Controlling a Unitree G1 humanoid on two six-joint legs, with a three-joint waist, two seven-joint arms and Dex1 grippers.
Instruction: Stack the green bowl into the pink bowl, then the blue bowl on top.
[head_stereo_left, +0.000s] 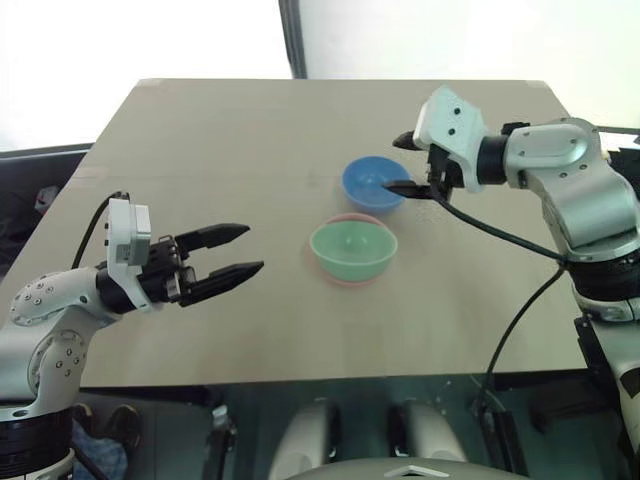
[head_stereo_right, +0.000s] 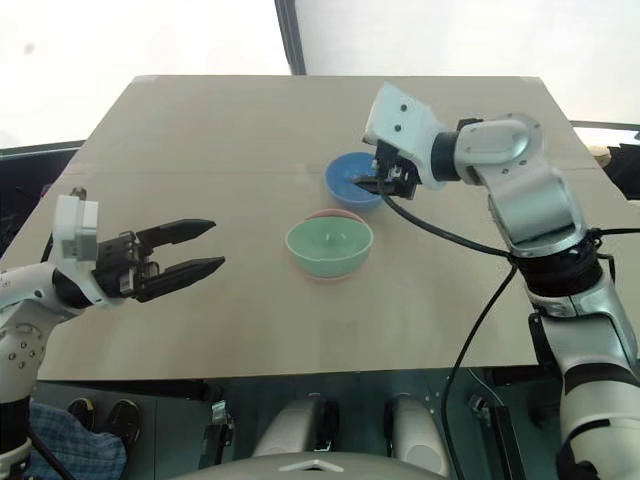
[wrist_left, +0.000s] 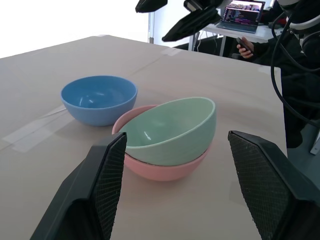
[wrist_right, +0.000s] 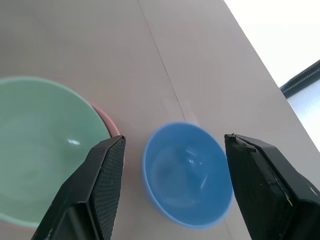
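Observation:
The green bowl sits nested, slightly tilted, in the pink bowl near the middle of the table. Just behind them the blue bowl stands alone and upright. My right gripper hovers open and empty over the blue bowl's right rim; in the right wrist view the blue bowl lies between its two fingers. My left gripper is open and empty at the table's left, pointing level toward the green and pink pair, well apart from them.
The tan table has bare surface around the bowls. A black cable hangs from my right wrist over the table's right side. Beyond the table stand a laptop and a person's hand holding a phone.

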